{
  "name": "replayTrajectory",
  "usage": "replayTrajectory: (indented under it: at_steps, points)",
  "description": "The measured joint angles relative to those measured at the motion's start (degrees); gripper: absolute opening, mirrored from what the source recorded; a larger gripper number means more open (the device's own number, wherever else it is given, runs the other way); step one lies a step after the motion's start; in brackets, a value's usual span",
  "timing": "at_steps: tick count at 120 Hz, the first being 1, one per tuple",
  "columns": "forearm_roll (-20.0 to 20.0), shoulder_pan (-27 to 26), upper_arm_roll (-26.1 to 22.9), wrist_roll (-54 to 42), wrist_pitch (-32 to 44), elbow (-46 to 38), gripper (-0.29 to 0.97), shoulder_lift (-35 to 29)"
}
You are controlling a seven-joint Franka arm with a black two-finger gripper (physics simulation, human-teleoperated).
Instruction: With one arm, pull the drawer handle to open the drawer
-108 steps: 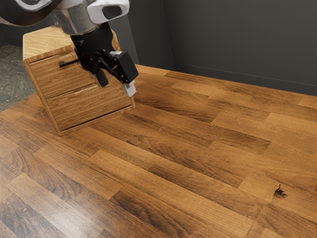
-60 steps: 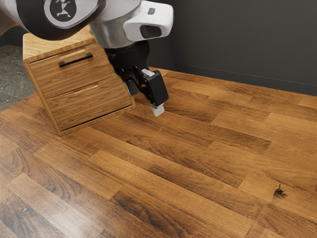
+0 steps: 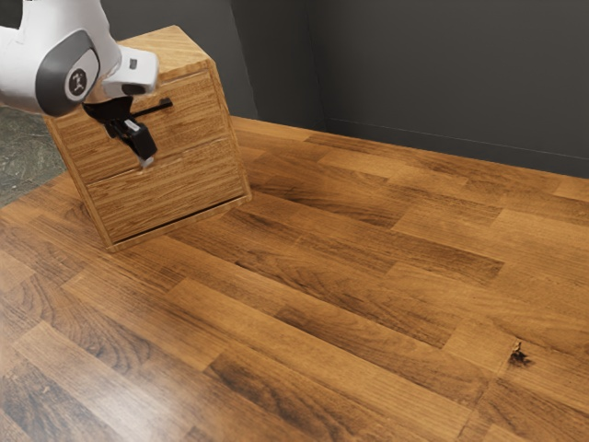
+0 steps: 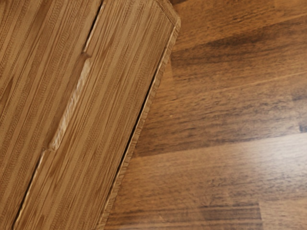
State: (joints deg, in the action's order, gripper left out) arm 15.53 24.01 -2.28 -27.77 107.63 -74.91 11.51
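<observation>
A wooden cabinet [image 3: 175, 175] with two drawers stands at the exterior view's upper left. Both drawer fronts sit flush with its frame. The top drawer carries a black bar handle [image 3: 160, 106], whose left end is hidden by my arm. My black gripper [image 3: 138, 149] hangs open just in front of the top drawer, a little below the handle and touching nothing. In the wrist view, the cabinet front [image 4: 86, 96] with a shallow groove [image 4: 72, 108] lies under my hand.
The cabinet rests on a wide wooden plank surface [image 3: 368, 276] that stretches to the exterior view's right and front. A small dark speck [image 3: 520, 354] lies near the right edge. A dark wall [image 3: 442, 64] closes the back.
My hand swung from the cabinet's right corner to the left, and now sits in front of the top drawer by the handle. The cabinet has not moved.
</observation>
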Motion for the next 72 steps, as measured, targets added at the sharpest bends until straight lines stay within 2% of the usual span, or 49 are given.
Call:
replayTrajectory:
  at_steps: [47,72]
  points:
    - [0.1,-0.3,-0.4,-14.1,12.0,7.4,0.68,6.6]
    - [4.5,1.4,-0.3,-18.8,14.9,7.3,0.68,7.3]
